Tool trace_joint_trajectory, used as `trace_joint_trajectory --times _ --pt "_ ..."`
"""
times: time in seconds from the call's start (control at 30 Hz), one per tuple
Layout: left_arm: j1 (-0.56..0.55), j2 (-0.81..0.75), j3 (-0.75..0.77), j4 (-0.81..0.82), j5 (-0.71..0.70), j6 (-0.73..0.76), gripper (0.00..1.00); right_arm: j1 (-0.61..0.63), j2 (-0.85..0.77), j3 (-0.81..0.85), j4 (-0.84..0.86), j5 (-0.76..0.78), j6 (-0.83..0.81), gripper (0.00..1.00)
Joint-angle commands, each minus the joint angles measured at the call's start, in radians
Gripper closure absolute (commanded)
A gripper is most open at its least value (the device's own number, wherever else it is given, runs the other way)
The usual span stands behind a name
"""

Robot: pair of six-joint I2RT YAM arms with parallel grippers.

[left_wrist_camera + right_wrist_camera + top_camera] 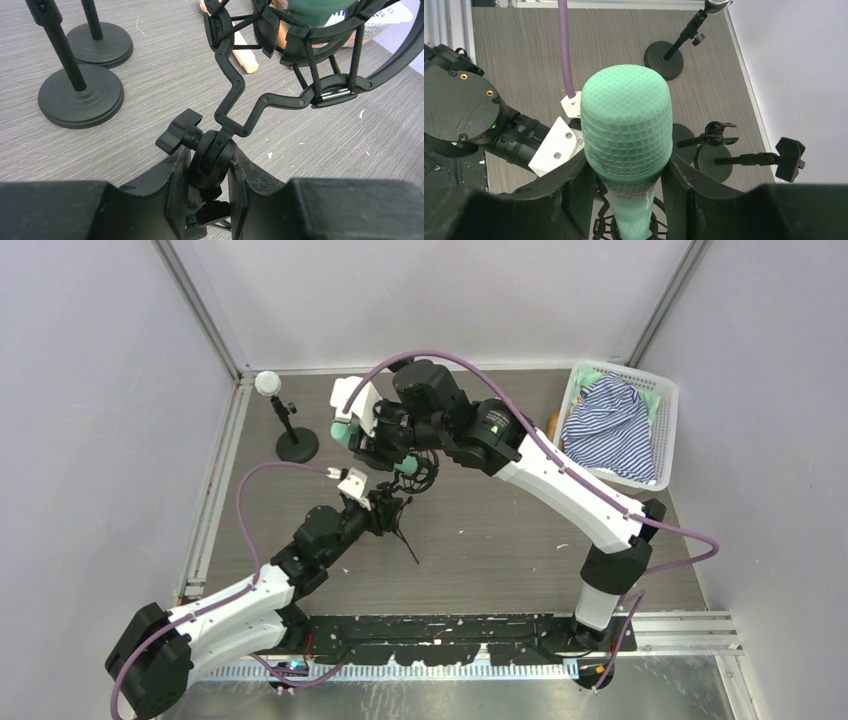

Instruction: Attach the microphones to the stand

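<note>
Closest to me on the left wrist view, my left gripper point(210, 167) is clamped tight on the black pivot joint of the mount point(227, 102), fingers point(175, 175) pressed against both sides just beside its wing knob. From there the mount's zigzag arm rises to the elastic cage, and I can see something dark green sitting inside that cage at the top of the frame. On the right wrist view, my right gripper point(628, 172) is closed narrowly around the green mic point(626, 125), gripping it just under the mesh head; the head points up at the camera and the body runs down into the mount's ring at the bottom edge, though I cannot tell how deep it sits. From above, both grippers meet over the middle of the table point(480, 530), the left gripper point(385, 505) below and the right gripper point(385, 440) above it, with a bit of green showing in the ring between them. Past the mount, a pink mic point(246, 56) lies flat on the table, partly hidden by the cage. To the left of it stand two black stands point(80, 95) with round bases, close to each other, both without mics as far as I can see. Farther off, near the back left corner, the white mic point(267, 383) sits on a stand of its own, tilted. At the back right, a white basket point(668, 430) holds a striped cloth point(605, 425).
</note>
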Motion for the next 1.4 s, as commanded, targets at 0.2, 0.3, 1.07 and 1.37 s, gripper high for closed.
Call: trace_joint_trajectory --times 0.2,0.3,1.07,1.37 --pt "-0.005 0.025 0.003 -0.077 0.025 -0.015 1.0 0.008 0.006 -0.026 -0.017 0.038 -0.016 0.99" --pt "-0.005 0.024 0.004 -0.081 0.024 -0.013 1.0 0.008 -0.006 -0.058 -0.017 0.065 -0.022 0.98" --pt "-0.005 0.015 -0.011 -0.086 0.021 -0.013 1.0 0.008 -0.144 -0.33 0.109 0.28 0.074 0.55" --pt "-0.005 0.028 -0.012 -0.077 0.018 -0.018 1.0 0.007 -0.198 -0.322 0.106 0.211 0.105 0.35"
